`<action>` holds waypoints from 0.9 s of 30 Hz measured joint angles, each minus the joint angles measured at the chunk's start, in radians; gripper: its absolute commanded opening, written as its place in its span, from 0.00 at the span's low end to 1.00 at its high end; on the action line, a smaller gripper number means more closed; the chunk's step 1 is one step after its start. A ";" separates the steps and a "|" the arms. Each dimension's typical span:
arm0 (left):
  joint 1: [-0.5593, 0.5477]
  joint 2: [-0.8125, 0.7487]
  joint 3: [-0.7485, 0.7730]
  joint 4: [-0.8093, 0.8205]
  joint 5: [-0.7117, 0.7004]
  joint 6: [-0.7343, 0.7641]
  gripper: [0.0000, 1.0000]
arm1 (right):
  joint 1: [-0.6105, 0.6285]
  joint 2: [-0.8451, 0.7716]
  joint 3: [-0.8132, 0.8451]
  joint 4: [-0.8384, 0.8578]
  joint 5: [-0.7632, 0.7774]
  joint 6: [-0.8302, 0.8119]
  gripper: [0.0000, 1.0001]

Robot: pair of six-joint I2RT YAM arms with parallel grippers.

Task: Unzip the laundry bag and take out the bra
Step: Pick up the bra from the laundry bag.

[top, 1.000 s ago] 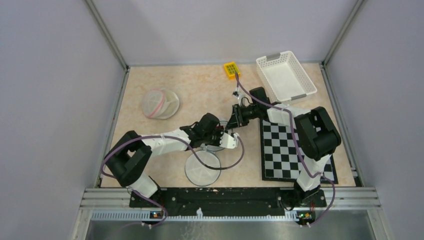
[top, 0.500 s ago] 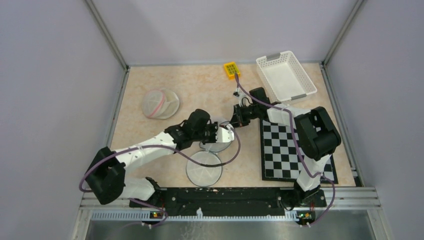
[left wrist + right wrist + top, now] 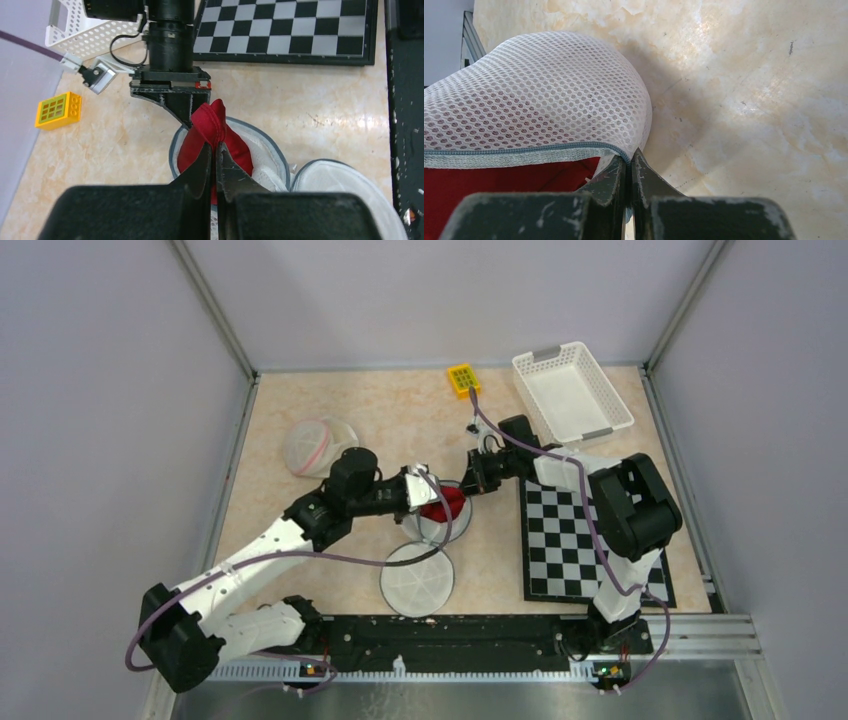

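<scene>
Now pinching the red bra [image 3: 207, 127] with the left tool [image 3: 214, 147], lifted up since a second ago. Dragging it half out of the open laundry bag [image 3: 262, 162] mid-table [image 3: 330, 400]. Still clamping the bag's rim with the right tool [image 3: 628, 159].

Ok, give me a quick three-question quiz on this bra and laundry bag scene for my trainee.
1. True or false: the left gripper is shut on the red bra.
2. What does the right gripper pinch? A) the yellow brick B) the mesh laundry bag at its zipper edge C) the checkerboard mat
3. Fill in: a second mesh bag lies on the robot's ____ side.
Key: 1 true; 2 B; 3 left.
</scene>
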 measured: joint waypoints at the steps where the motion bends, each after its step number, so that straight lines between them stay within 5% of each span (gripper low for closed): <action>1: 0.010 -0.002 0.000 0.015 0.008 -0.027 0.00 | 0.001 0.000 0.000 0.000 0.000 0.000 0.00; 12: 0.129 0.006 0.048 0.180 0.081 -0.337 0.00 | 0.031 -0.014 -0.003 0.000 0.020 -0.026 0.00; 21: 0.052 0.015 0.019 0.156 0.195 -0.200 0.00 | 0.031 -0.055 -0.001 -0.001 0.005 0.004 0.00; 27: 0.053 0.029 0.050 0.164 0.285 -0.267 0.00 | 0.032 -0.073 -0.001 -0.003 0.013 0.002 0.00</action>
